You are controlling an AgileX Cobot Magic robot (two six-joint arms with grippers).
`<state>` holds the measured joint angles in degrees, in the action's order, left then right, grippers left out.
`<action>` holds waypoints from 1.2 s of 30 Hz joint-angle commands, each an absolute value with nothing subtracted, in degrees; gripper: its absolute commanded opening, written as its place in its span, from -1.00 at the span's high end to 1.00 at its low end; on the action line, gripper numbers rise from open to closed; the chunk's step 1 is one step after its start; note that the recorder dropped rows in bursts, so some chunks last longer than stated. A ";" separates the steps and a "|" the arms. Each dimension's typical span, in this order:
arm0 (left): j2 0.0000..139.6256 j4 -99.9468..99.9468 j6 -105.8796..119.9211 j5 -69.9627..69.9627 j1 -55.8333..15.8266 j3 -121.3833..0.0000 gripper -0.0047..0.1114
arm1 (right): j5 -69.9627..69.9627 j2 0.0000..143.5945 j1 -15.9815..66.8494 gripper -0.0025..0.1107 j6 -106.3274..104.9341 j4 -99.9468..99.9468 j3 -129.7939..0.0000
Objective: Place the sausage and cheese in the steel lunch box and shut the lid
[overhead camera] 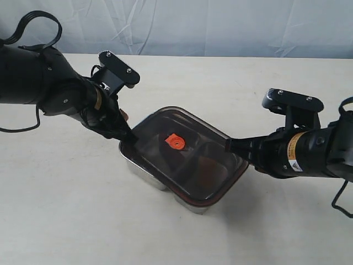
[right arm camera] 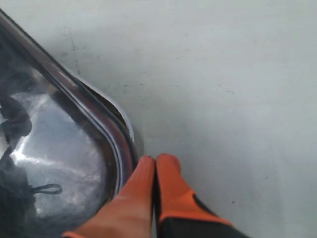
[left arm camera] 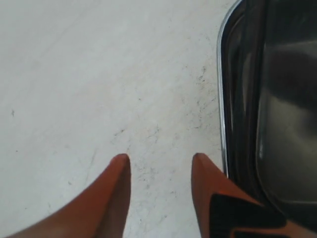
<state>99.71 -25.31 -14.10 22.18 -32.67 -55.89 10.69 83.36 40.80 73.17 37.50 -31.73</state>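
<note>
The steel lunch box [overhead camera: 144, 168] stands mid-table with the dark translucent lid [overhead camera: 194, 165] lying on top, its orange valve [overhead camera: 175, 142] facing up. The lid's tint keeps the sausage and cheese from being made out; only a dim reddish patch shows through. My left gripper [overhead camera: 128, 136] is open at the box's left corner. In the left wrist view its orange fingers [left arm camera: 161, 158] have bare table between them, one finger beside the steel rim [left arm camera: 221, 99]. My right gripper [overhead camera: 230, 146] is shut and empty, its tips [right arm camera: 157, 158] against the edge of the lid [right arm camera: 59, 148].
The box rests on a pale table [overhead camera: 66, 221], and a light cloth backdrop [overhead camera: 220, 22] hangs behind. Both black arms lean in low from either side of the box.
</note>
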 commanded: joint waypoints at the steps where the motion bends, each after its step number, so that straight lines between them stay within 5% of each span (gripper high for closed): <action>1: 99.19 -24.95 -13.71 22.01 -32.75 -56.16 0.24 | 9.63 86.70 40.60 0.96 72.37 38.17 -33.44; 21: 99.19 -23.15 -12.80 24.33 -32.75 -56.16 0.24 | 7.07 87.72 40.60 0.96 70.20 39.54 -33.46; 36: 93.35 -26.34 -11.41 28.30 -32.75 -56.16 0.39 | 17.64 81.42 40.60 0.96 70.00 39.54 -33.46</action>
